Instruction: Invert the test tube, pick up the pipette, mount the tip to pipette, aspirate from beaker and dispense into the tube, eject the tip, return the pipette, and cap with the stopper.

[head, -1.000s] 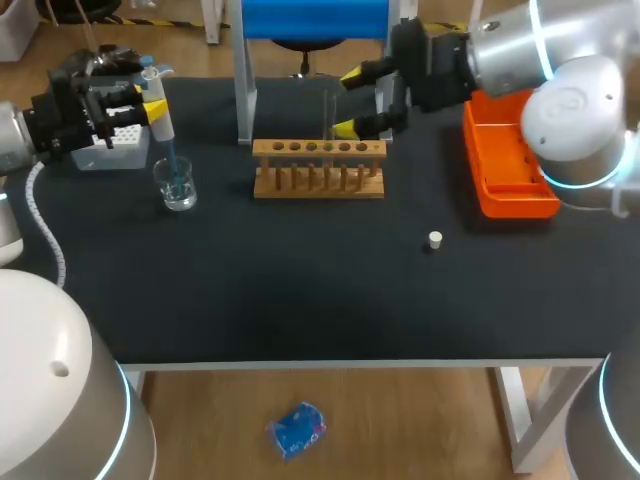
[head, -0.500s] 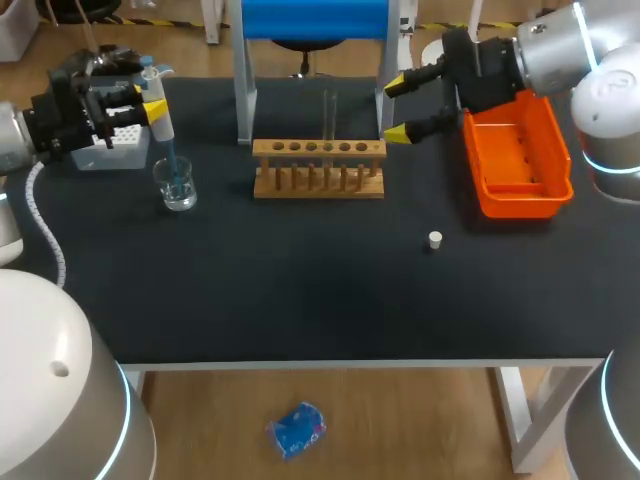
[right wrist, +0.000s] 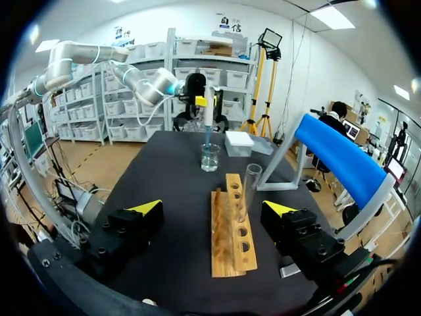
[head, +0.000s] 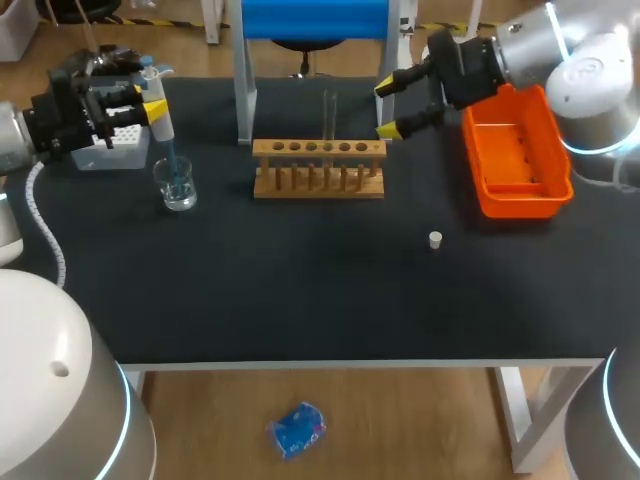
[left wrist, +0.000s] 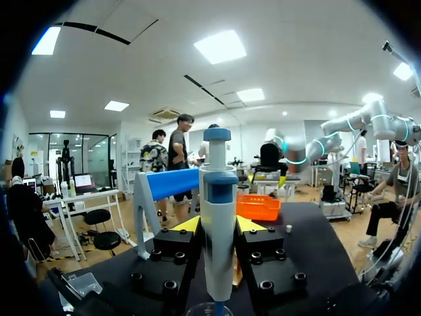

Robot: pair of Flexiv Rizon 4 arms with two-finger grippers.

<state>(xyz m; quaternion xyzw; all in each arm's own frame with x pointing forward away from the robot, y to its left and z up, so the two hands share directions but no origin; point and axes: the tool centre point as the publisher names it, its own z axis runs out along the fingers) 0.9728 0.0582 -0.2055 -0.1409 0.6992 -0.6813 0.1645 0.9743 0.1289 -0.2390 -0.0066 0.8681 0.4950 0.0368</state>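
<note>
Along the left edge of the black desk [head: 300, 290], toward the far corner: white box [head: 112, 142], partly hidden behind the left gripper [head: 152, 106]. Jaws of that gripper clamped from two sides on the pipette [head: 158, 98]; in the left wrist view, yellow fingers [left wrist: 186, 225] pressed against either side of the white barrel. Pipette held upright, blue cap uppermost, with its blue tip [head: 171, 158] pointing down into the mouth of the beaker [head: 177, 186]. Beaker upright on the desk, just in front of the box. Contact between tip and liquid: cannot tell.

Toward the middle of the far edge: wooden rack [head: 318, 170], long side parallel to that edge, with one row of holes along the top. Tube [head: 328, 112] upright in a hole just right of the rack's middle, clear glass, touched by neither gripper. Behind the rack, at the far edge: blue bar [head: 313, 18] carried on a white frame [head: 243, 95].

Just past the rack's right end, above the desk: right gripper [head: 388, 108], jaws wide apart and holding nothing, yellow tips pointing toward the left edge. In the right wrist view, rack and tube ahead of the spread fingers, apart from both.

Right of the middle, nearer the front edge than the rack: small white stopper [head: 435, 239], alone on bare desk.

Along the right edge, toward the far corner: orange tray [head: 520, 205], long side running front to back, with the right arm [head: 570, 60] passing above its far end.
</note>
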